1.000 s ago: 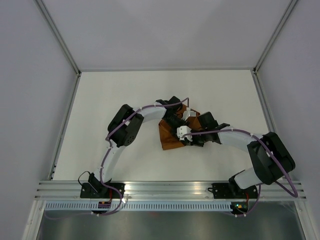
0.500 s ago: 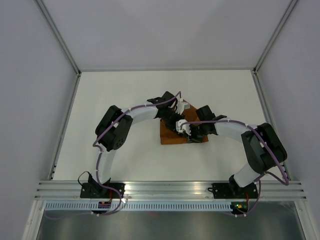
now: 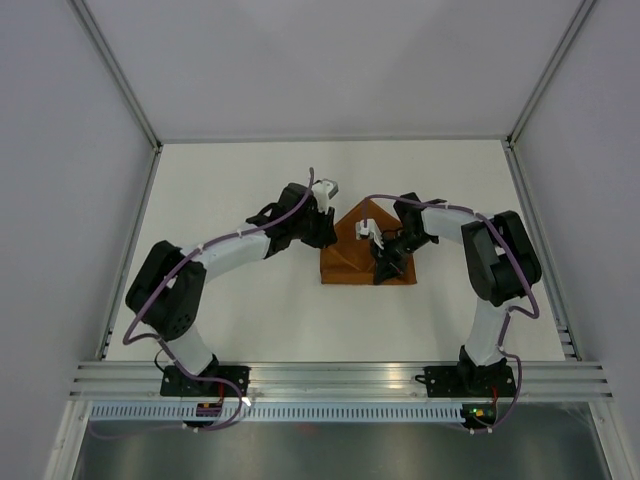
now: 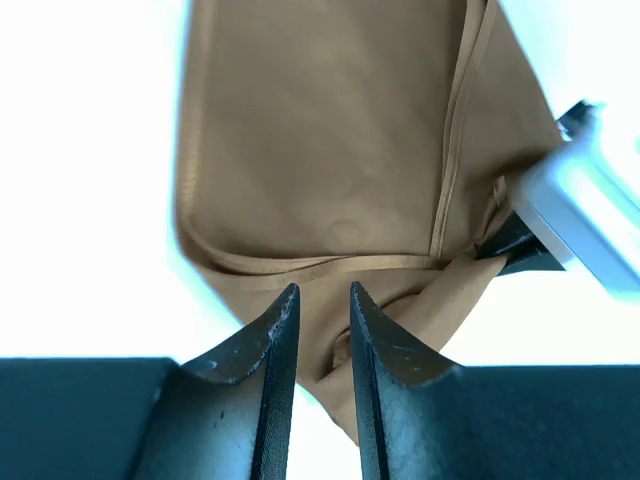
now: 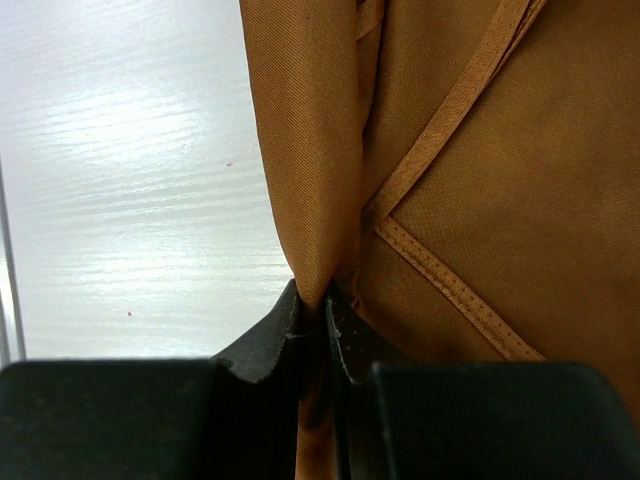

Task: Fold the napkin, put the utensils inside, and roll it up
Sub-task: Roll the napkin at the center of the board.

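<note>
Rust-orange napkin [image 3: 345, 265], folded to a peak, centre frame: left arm [image 3: 230, 250] stretched in from lower left, left pincer [image 4: 320, 297] slightly apart over the cloth's edge; right arm [image 3: 500, 260] doubled back from the right, right pincer [image 5: 322, 300] clamped on a fold. White worktop [image 3: 230, 190], pale grey walls [image 3: 60, 150] around.

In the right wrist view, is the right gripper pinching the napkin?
Yes, the right gripper is clamped shut on a raised fold of the napkin.

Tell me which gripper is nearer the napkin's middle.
Right. The right gripper pinches a fold near the middle of the napkin's front edge; the left gripper sits at its left edge, jaws slightly apart.
</note>
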### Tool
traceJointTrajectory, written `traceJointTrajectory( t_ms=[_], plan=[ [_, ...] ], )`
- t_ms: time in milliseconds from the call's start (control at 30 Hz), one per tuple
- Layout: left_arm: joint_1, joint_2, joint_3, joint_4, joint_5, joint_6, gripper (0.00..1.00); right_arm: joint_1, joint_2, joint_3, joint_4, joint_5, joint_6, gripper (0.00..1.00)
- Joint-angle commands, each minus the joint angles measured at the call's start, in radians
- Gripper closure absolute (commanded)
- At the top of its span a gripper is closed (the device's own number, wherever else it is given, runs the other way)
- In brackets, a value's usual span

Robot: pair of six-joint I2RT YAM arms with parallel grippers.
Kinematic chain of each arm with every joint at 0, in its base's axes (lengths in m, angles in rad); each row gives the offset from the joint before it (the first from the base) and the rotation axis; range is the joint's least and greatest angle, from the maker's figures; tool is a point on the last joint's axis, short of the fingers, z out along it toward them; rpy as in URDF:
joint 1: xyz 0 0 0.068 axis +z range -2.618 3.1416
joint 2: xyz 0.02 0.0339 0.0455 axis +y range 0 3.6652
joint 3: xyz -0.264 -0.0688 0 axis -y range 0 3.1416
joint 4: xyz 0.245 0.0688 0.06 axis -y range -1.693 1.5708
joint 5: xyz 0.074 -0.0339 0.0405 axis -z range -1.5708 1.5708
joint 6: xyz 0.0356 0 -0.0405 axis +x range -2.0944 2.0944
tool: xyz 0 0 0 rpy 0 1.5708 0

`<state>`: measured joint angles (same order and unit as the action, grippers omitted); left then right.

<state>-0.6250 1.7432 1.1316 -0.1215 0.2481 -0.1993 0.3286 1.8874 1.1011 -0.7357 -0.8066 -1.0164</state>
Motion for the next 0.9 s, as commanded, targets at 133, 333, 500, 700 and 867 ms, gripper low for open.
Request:
traceJointTrajectory(
  t_ms=[133, 333, 500, 700, 867],
  plan=[
    [-0.063, -0.18, -0.212, 0.367, -0.156, 0.112, 0.67, -0.019, 0.173, 0.037, -0.143, 0.063, -0.067, 0.96],
    [-0.231, -0.174, -0.28, 0.516, -0.244, 0.388, 0.6, -0.023, 0.19, 0.054, -0.151, 0.061, -0.06, 0.96],
    [-0.324, -0.146, -0.282, 0.54, -0.199, 0.52, 0.48, -0.025, 0.199, 0.063, -0.159, 0.061, -0.054, 0.96],
    [-0.419, -0.051, -0.234, 0.442, -0.185, 0.646, 0.46, -0.025, 0.197, 0.065, -0.154, 0.061, -0.05, 0.96],
    [-0.438, 0.001, -0.234, 0.427, -0.184, 0.681, 0.45, -0.026, 0.202, 0.066, -0.154, 0.061, -0.044, 0.96]
  ],
)
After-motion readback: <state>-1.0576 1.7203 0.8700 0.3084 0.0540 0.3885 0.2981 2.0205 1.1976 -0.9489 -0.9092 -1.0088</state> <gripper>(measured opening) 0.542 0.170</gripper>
